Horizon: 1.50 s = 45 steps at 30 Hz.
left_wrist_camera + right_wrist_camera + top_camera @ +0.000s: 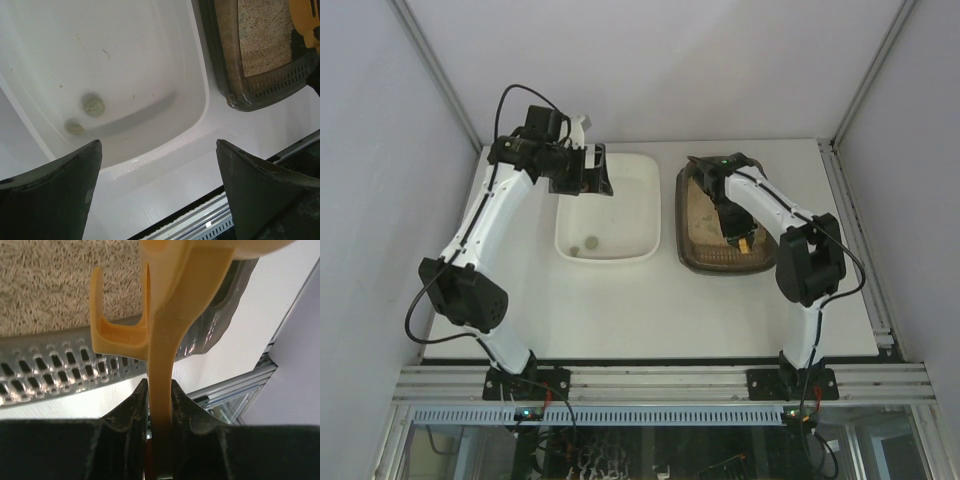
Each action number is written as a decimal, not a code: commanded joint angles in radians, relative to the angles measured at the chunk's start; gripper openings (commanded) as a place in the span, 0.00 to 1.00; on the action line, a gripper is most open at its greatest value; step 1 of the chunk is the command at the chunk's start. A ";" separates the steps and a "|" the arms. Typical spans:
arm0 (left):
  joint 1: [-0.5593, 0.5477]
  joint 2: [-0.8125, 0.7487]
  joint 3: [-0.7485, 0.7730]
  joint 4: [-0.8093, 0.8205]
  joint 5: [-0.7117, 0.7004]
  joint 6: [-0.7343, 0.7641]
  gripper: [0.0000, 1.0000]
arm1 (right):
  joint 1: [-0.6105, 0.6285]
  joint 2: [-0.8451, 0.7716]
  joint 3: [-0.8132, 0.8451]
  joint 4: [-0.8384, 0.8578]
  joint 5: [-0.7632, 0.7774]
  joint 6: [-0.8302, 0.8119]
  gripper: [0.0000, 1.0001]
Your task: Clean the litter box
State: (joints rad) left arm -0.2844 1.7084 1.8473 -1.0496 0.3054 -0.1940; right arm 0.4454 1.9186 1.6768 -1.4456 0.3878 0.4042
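The dark brown litter box (692, 250) with beige litter sits right of centre; its corner shows in the left wrist view (227, 75) and its slotted rim in the right wrist view (50, 370). My right gripper (740, 238) hangs over its near end, shut on the handle of the yellow scoop (165, 340), also seen in the left wrist view (305, 17). The white tub (608, 250) stands left of the box and holds two greenish clumps (93, 105). My left gripper (582, 175) is open and empty above the tub's far left corner; in its own view (159, 165) the jaws stand wide apart.
The white tabletop (650, 310) extends in front of both containers. An aluminium rail (660, 382) runs along the near edge. Grey walls close the left, right and back sides.
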 commanded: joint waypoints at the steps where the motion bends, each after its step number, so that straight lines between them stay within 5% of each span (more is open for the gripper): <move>1: -0.012 -0.094 -0.045 0.043 -0.028 -0.015 1.00 | -0.005 0.074 0.109 -0.056 0.092 0.038 0.00; 12: -0.012 -0.154 -0.154 0.071 -0.028 0.027 1.00 | -0.005 0.235 0.229 -0.146 0.216 0.090 0.00; 21: -0.011 -0.162 -0.181 0.067 -0.026 0.042 1.00 | -0.053 0.247 0.305 -0.156 0.162 0.092 0.00; 45: -0.012 -0.183 -0.211 0.070 -0.042 0.043 1.00 | -0.148 0.289 0.236 -0.116 0.086 0.047 0.00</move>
State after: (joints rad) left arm -0.2920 1.5761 1.6485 -1.0039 0.2672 -0.1722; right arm 0.3138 2.1815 1.8835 -1.5768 0.4782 0.4641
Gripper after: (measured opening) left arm 0.997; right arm 0.175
